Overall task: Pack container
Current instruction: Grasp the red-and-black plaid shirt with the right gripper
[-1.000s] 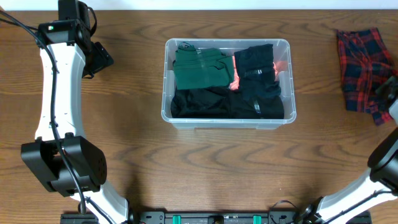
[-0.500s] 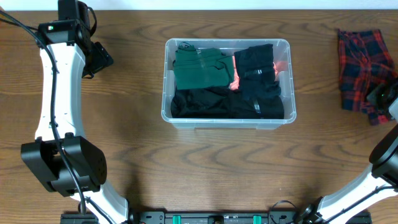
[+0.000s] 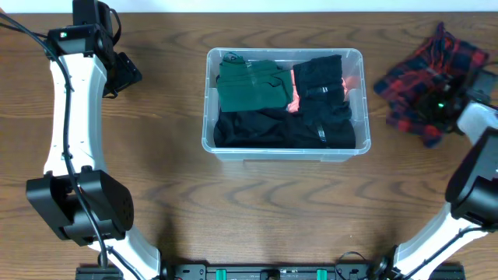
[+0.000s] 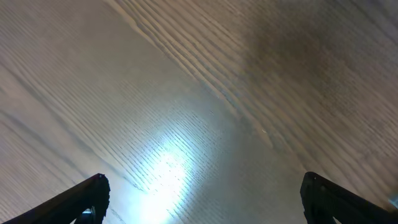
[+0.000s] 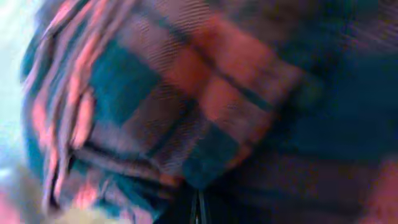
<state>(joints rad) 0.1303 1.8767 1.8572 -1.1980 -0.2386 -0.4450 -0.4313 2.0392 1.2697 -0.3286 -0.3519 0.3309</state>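
Observation:
The container [image 3: 285,152], a clear plastic bin, sits mid-table and holds a folded green garment [image 3: 249,84], black garments [image 3: 280,128] and a bit of orange cloth [image 3: 294,97]. To its right a red-and-blue plaid shirt [image 3: 416,78] lies bunched on the table, with my right gripper [image 3: 440,105] shut on it. In the right wrist view the plaid shirt [image 5: 186,93] fills the frame, blurred, above the closed right gripper [image 5: 198,208]. My left gripper [image 3: 128,74] is open at the far left, over bare wood. In the left wrist view the left gripper [image 4: 202,199] has nothing between its fingertips [image 4: 93,190].
The wooden table [image 3: 272,218] runs all round the bin. The left arm's white links [image 3: 66,124] stand along the left edge. The right arm's base [image 3: 343,271] is at the lower right.
The plaid shirt has bunched up on the table and moved left toward the bin with my right gripper. The left arm has not moved.

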